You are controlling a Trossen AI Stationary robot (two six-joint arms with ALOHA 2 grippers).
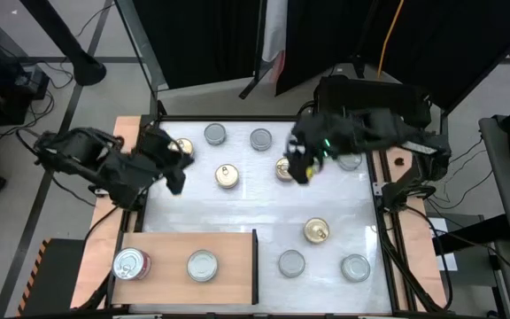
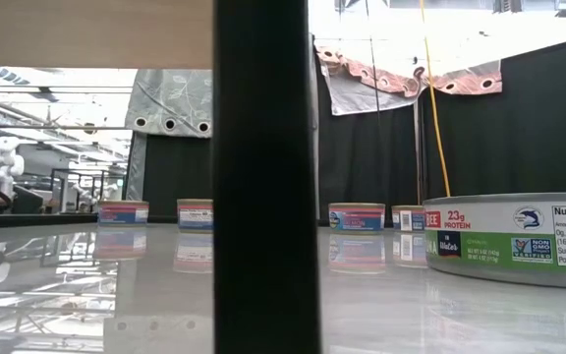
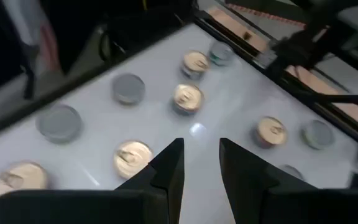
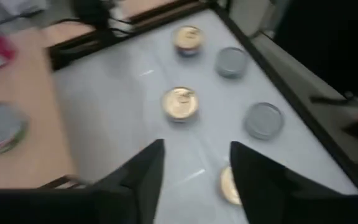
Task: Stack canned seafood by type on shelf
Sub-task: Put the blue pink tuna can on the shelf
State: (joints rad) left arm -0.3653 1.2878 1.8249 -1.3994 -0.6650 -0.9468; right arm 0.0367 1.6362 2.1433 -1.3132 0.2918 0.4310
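Note:
The shelf [image 1: 171, 252] is a light-brown board at the near left, with a dark upright edge [image 1: 255, 266]. A red-labelled can [image 1: 131, 263] and a silver-lidded can [image 1: 202, 265] rest on it. Gold-lidded cans [image 1: 227, 175] [image 1: 317, 231] and silver-lidded cans [image 1: 215, 134] [image 1: 291, 262] stand scattered on the white table. My left gripper [image 1: 175, 175] hangs above the far left, mostly closed, with nothing between its fingers [image 3: 166, 171]. My right gripper [image 1: 304, 168] hovers over a gold can [image 1: 283, 168] at the far middle, open and empty [image 4: 197, 180].
More cans stand at the far edge [image 1: 261, 139] [image 1: 182, 148] and near right [image 1: 355, 267]; one silver can [image 1: 351, 160] is half hidden under the right arm. A raised frame [image 1: 383, 190] borders the table. In the low view a big can [image 2: 514, 241] stands close, right of the dark upright [image 2: 263, 177].

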